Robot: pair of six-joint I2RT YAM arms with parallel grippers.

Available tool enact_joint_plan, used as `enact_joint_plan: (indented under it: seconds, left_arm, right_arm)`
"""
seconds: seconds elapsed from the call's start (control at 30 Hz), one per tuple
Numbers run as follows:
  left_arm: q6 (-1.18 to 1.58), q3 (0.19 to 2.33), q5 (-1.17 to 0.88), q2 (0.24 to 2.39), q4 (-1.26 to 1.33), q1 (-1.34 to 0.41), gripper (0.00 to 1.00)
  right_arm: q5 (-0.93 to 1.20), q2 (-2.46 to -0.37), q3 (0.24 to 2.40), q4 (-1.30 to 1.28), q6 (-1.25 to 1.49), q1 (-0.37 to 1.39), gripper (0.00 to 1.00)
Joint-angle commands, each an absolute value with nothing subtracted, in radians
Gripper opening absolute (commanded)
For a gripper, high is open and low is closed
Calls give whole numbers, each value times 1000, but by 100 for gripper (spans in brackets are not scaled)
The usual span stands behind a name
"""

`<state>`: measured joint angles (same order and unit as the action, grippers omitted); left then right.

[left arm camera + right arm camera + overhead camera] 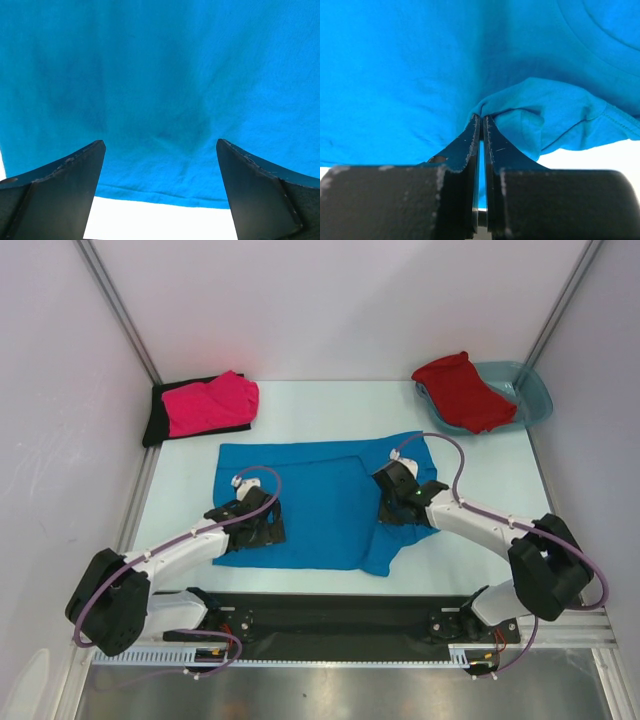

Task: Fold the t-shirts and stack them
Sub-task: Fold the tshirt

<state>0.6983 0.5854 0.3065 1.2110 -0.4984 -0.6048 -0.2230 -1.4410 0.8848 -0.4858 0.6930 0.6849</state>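
Note:
The blue t-shirt [320, 502] lies spread across the middle of the table, its right side rumpled. Over its lower left hem hangs my left gripper [264, 526], open; in the left wrist view the fingers [75, 175] stand wide apart above the blue cloth [160, 75], with nothing between them. My right gripper [391, 503] is shut on a pinched-up fold of the blue t-shirt [535, 115], the fingertips [475, 130] pressed together. A hot pink t-shirt [212, 403] lies folded on a black one [157, 422] at the back left. A red t-shirt [462, 390] drapes over the tub.
A translucent teal tub [537, 395] sits at the back right corner under the red shirt. White walls with metal rails close in the table on three sides. The black base plate [330, 620] runs along the near edge. A strip of white table [160, 220] shows below the hem.

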Motion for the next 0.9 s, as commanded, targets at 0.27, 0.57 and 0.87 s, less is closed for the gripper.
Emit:
enact_joint_plan:
  seconds: [0.27, 0.57, 0.87]
  left_arm:
    - [681, 624, 304, 1226, -479, -612, 100]
    - [672, 630, 295, 1264, -469, -612, 100]
    - [669, 637, 295, 1269, -472, -612, 100]
  right_arm:
    - [-224, -1511, 982, -451, 649, 683, 4]
    - [-224, -1571, 999, -466, 638, 683, 3]
    - [-196, -1624, 1045, -449, 600, 683, 3]
